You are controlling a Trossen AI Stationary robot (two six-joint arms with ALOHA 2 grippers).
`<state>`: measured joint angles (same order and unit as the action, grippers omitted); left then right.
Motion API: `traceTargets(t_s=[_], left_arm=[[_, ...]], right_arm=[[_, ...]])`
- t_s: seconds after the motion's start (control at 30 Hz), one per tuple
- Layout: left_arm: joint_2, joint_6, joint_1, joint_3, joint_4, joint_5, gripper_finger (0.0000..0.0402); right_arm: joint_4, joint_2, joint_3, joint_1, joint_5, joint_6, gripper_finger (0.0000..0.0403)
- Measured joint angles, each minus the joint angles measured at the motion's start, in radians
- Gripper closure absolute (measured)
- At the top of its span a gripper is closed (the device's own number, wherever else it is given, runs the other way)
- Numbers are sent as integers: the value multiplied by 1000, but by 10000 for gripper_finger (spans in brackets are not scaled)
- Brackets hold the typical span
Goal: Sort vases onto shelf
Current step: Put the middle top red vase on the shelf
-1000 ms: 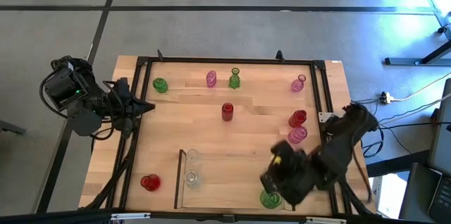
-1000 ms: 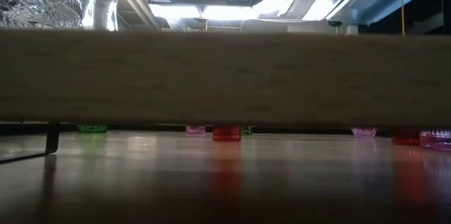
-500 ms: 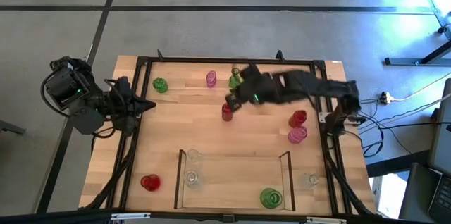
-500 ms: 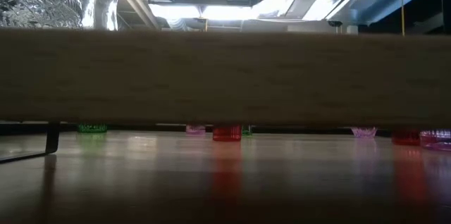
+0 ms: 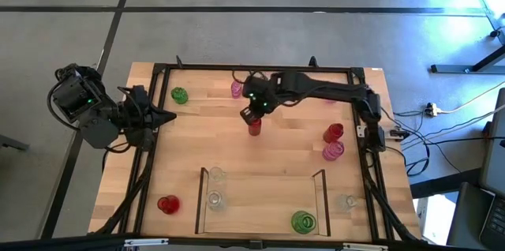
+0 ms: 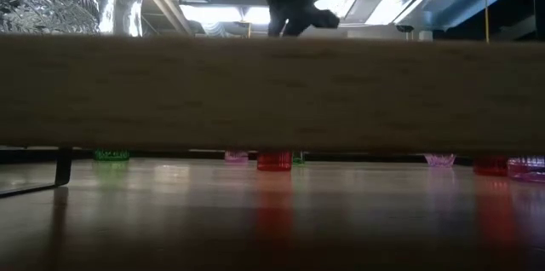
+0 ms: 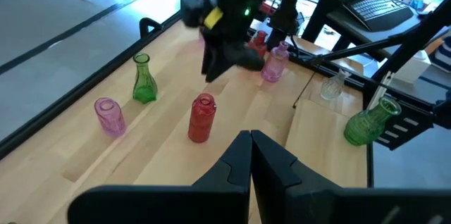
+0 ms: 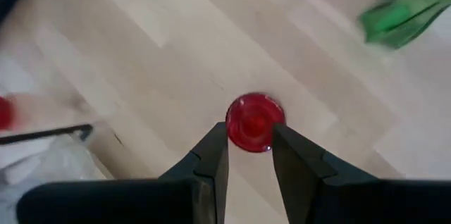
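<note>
red vase: I see it standing upright mid-tabletop, well clear of the shelf near the front edge; other vases are scattered about, a few already inside the shelf
right tool: mine hangs just above the red vase, fingers parted either side of its mouth, gripping nothing
left tool: clenched on nothing, parked at the tabletop's left edge
handling: I judge it light, rigid, glassy and slick, breakable and easy to tip; I would take it at the narrow neck below the lip, squeezing gently
wrist views: the right one shows the mouth centred between the fingers; the left one shows the vase's side profile with the right arm above it
high view: layout only; vase partly hidden by the arm
low view: a wooden board blocks all but the vase bases
</note>
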<state>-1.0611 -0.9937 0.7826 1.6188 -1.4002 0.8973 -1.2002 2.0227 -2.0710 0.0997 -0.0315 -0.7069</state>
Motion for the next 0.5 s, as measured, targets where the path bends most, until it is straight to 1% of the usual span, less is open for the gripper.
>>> traceTargets(t_s=[0.2, 0.5], left_arm=[[0, -2, 0, 0, 8, -1, 401], [0, -18, 0, 0, 8, -2, 401]], right_arm=[[-40, 66, 0, 6, 17, 7, 310], [-52, 92, -1, 6, 9, 28, 310]])
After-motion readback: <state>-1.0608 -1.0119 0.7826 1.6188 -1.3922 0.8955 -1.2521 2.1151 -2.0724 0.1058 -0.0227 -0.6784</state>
